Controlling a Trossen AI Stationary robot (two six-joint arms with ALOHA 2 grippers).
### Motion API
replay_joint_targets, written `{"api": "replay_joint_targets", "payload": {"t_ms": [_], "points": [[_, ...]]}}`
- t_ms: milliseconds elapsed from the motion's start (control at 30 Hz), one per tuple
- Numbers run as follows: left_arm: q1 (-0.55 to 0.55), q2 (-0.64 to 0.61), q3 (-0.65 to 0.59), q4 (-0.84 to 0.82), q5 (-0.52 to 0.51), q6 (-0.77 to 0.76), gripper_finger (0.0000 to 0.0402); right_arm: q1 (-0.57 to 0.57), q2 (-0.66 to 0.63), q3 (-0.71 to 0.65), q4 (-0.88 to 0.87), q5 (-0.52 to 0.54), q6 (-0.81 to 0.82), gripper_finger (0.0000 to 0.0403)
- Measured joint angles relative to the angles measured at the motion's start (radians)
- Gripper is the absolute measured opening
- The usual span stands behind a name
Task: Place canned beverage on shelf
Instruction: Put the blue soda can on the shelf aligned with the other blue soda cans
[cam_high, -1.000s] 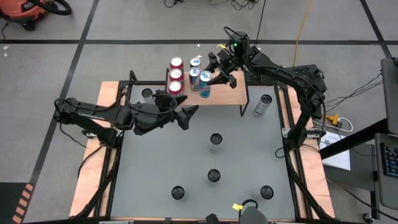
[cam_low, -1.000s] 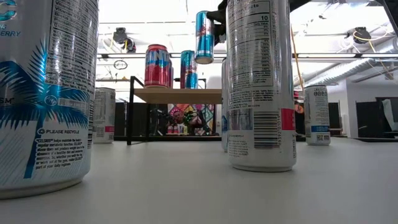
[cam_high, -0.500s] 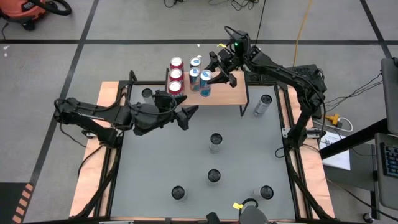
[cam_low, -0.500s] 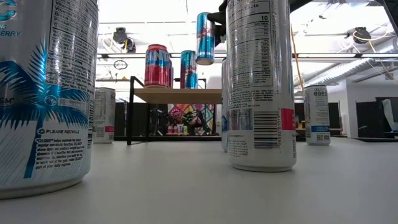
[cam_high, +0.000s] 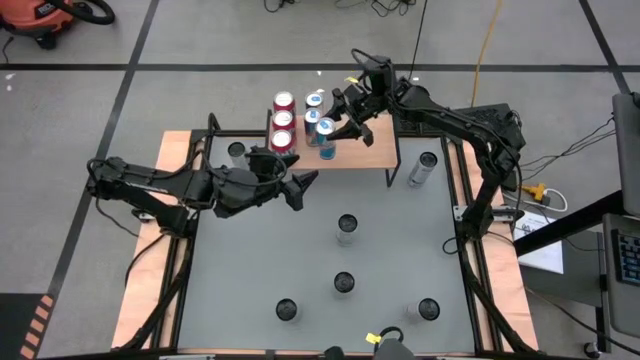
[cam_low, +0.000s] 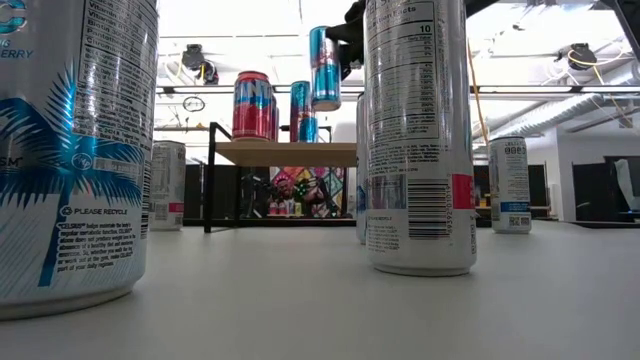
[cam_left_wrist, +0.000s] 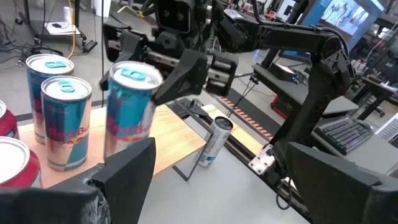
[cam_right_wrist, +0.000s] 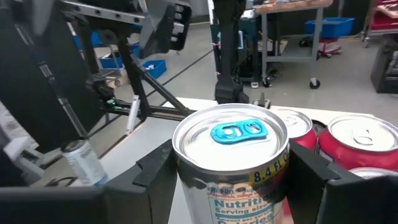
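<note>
The shelf (cam_high: 350, 158) stands at the table's far edge, its wooden top (cam_low: 285, 153) on black legs. Red cans (cam_high: 282, 120) and blue cans (cam_high: 314, 108) stand on its left part. My right gripper (cam_high: 336, 124) reaches over the shelf from the far right, shut on a blue canned beverage (cam_low: 324, 68) that is held above the wooden top. The left wrist view shows that can (cam_left_wrist: 129, 112) beside two standing blue cans (cam_left_wrist: 61, 118). My left gripper (cam_high: 300, 186) hovers open just in front of the shelf, holding nothing. My right gripper pinches the can's side wall (cam_right_wrist: 205, 186) between its two fingers (cam_right_wrist: 155, 171), one on each side, just below the top rim. The fingers come nearly level from the table's far right. The can is upright and lifted clear of the shelf top.
Several more cans stand on the grey table: at mid-table (cam_high: 346, 228), nearer (cam_high: 343, 283), along the near edge (cam_high: 288, 310) (cam_high: 428, 310), beside the shelf's right leg (cam_high: 423, 168) and by its left leg (cam_high: 236, 152). The shelf's right part is bare wood.
My right gripper has edged a little toward the table's left and slightly down with the can. The can stays upright and clear of the shelf top.
</note>
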Motion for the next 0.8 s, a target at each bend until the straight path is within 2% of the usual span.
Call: {"api": "replay_joint_targets", "payload": {"t_ms": [100, 367, 800], "points": [[0.000, 0.000, 0.000, -0.001, 0.000, -0.001, 0.0358, 0.019, 0.003, 0.000, 0.001, 0.015, -0.008, 0.0201], [0.000, 0.000, 0.000, 0.000, 0.000, -0.001, 0.0358, 0.054, 0.009, 0.000, 0.000, 0.142, -0.087, 0.0201], [0.000, 0.000, 0.000, -0.001, 0.001, 0.000, 0.0358, 0.082, 0.068, 0.000, 0.009, 0.139, -0.085, 0.0201]]}}
